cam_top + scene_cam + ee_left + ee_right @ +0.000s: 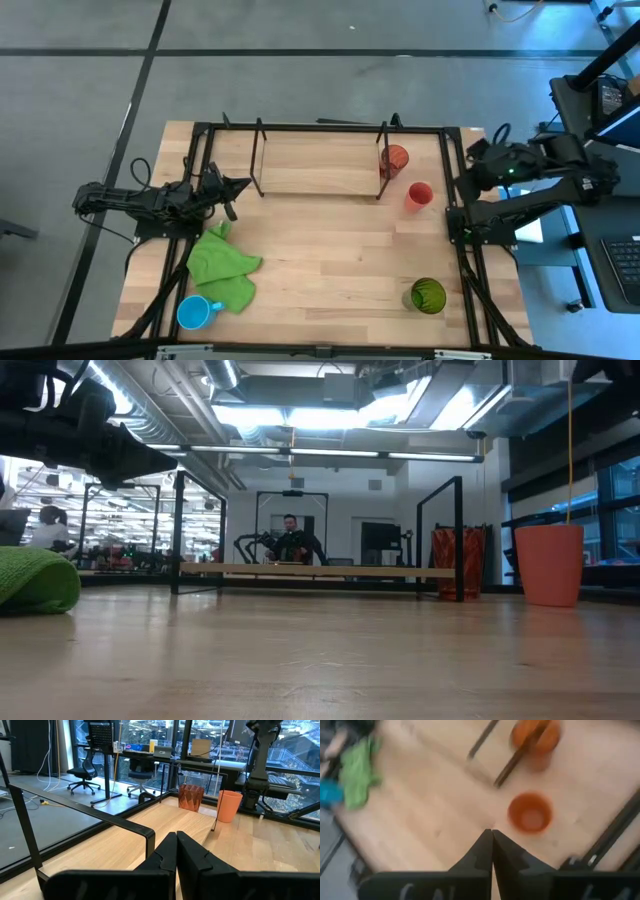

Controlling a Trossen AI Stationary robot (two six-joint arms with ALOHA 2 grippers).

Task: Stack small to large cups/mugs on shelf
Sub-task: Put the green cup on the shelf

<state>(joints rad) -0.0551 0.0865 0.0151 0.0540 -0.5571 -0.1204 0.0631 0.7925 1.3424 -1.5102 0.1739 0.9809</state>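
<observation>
Green cloth (222,265) lies beside the blue mug (196,312); both tools (176,851) (491,847) are pinched closed, holding nothing.

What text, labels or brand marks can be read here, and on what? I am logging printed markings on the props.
None: no readable text on the four cups, the green cloth or the shelf. Signs and screens in the room behind are too small to read.
</observation>
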